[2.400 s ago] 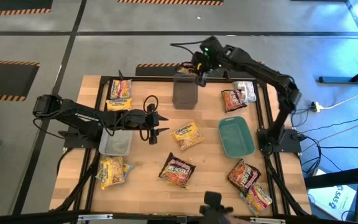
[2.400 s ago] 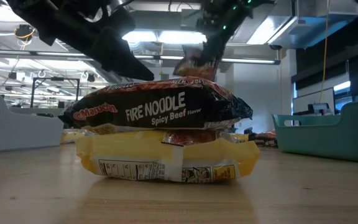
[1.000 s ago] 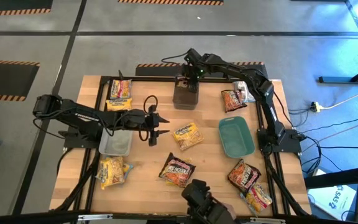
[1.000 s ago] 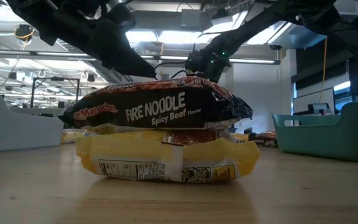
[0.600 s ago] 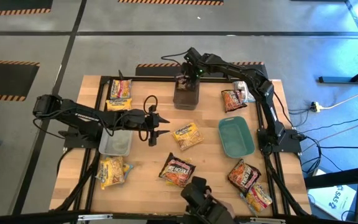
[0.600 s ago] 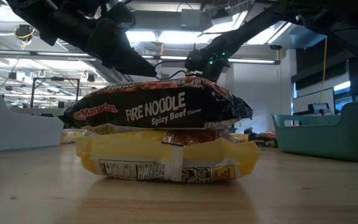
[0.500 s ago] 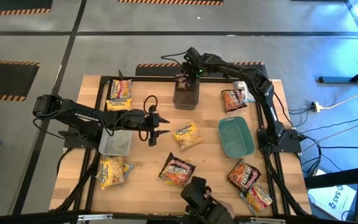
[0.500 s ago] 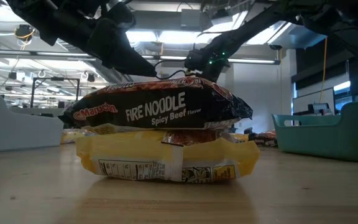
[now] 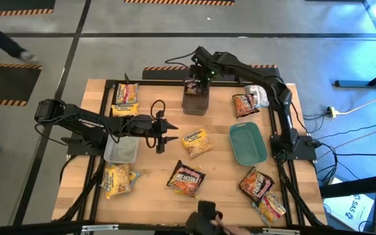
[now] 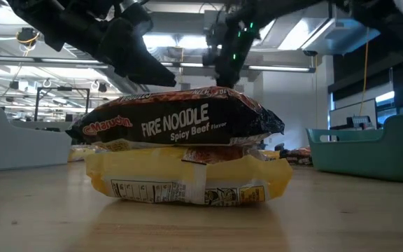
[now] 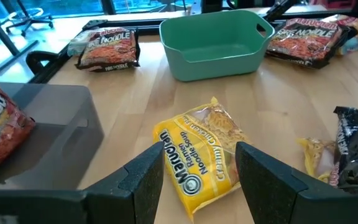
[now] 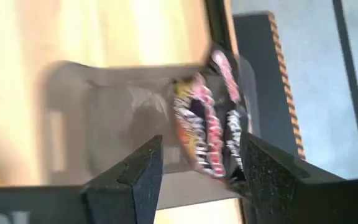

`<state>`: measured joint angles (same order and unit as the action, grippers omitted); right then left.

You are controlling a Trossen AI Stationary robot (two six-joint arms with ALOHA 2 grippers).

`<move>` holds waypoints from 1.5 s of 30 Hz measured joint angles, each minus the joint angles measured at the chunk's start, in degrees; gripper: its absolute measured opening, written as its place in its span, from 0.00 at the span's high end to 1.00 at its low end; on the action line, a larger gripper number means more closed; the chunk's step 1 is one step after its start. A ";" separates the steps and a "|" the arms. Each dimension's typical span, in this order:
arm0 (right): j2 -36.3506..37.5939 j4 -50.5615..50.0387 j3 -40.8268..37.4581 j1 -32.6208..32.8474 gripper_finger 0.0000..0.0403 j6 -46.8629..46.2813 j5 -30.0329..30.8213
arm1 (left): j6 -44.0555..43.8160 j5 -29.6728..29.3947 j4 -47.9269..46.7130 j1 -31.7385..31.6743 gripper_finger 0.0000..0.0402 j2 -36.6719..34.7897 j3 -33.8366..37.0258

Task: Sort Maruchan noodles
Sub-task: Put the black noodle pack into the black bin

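Ramen packets lie scattered on the wooden table (image 9: pixel 149 196). My right gripper (image 9: pixel 204 73) (image 12: pixel 201 140) is open above the far grey bin (image 9: pixel 195 101). A dark red packet (image 12: pixel 207 130) (image 9: pixel 193 86) leans inside that bin, clear of the fingers. My left gripper (image 9: pixel 168 132) (image 11: pixel 199 149) is open and hovers level just left of a yellow packet (image 9: pixel 196 141) (image 11: pixel 204 152), which lies flat. Nearer lies a dark Fire Noodle packet (image 9: pixel 187 178) (image 10: pixel 180 120); in the low view a yellow packet (image 10: pixel 187 180) shows beneath it.
A green dish (image 9: pixel 247 143) sits right of centre and a second grey bin (image 9: pixel 121 150) lies under the left arm. More packets lie at the far left (image 9: pixel 126 96), near left (image 9: pixel 118 179), far right (image 9: pixel 245 104) and near right (image 9: pixel 256 183).
My right gripper has come down from above the far bin with the dark red packet hanging below it, lowered it into the bin, then risen and drawn back slightly toward the far edge. The packet has stayed in the bin.
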<state>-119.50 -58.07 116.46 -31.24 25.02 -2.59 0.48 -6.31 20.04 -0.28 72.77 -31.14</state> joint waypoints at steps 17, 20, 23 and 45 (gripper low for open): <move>26.88 12.27 -29.86 21.60 0.51 -13.91 1.02 | -10.94 -5.18 -0.29 12.12 0.52 0.00 0.00; 30.21 15.71 -36.65 26.96 0.51 -16.01 1.09 | -15.38 -5.81 -0.34 12.74 0.51 0.00 0.00; 32.43 18.26 -41.86 32.58 0.51 -18.61 2.27 | -19.61 -6.84 -0.92 12.81 0.46 0.00 0.00; 31.87 61.97 -70.13 58.70 0.51 -37.07 13.11 | -49.98 -13.09 -2.31 21.85 0.32 11.94 -0.02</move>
<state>-87.62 3.89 46.33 27.46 -12.05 10.52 -49.51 -19.39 17.72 21.57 84.72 -31.16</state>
